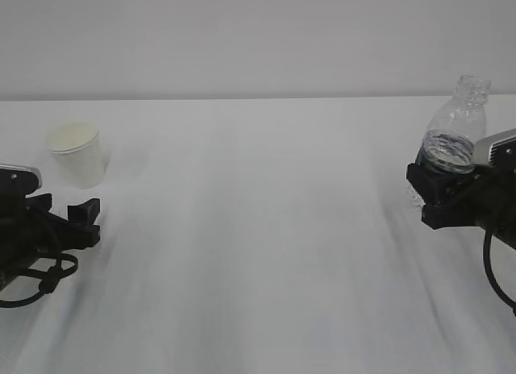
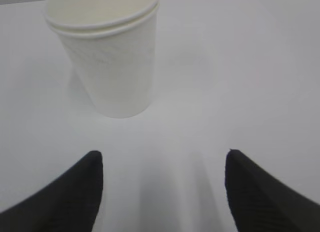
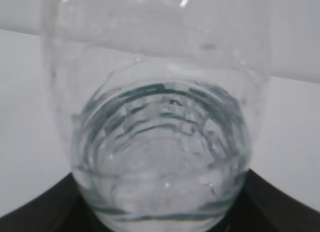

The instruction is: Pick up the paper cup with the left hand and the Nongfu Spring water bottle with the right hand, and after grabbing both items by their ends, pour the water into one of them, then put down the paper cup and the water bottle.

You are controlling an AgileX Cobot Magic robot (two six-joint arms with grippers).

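The paper cup [image 1: 78, 154] stands upright on the white table at the left, white with a cream inside. My left gripper [image 1: 68, 217] sits just in front of it, open and apart from it. In the left wrist view the cup [image 2: 107, 57] is ahead and left of centre, beyond the two black fingertips [image 2: 70, 197], and nothing lies between the open gripper's [image 2: 163, 153] jaws. At the far right my right gripper [image 1: 439, 193] is shut on the lower part of the water bottle [image 1: 455, 128], whose capless neck points up. The bottle [image 3: 160, 92] fills the right wrist view, with water [image 3: 160, 157] in it.
The white table [image 1: 258, 253] stretches between the two arms, its far edge meeting a pale wall [image 1: 258, 35]. A black cable [image 1: 496, 269] loops below the right gripper, and more cable [image 1: 32, 281] hangs under the left one.
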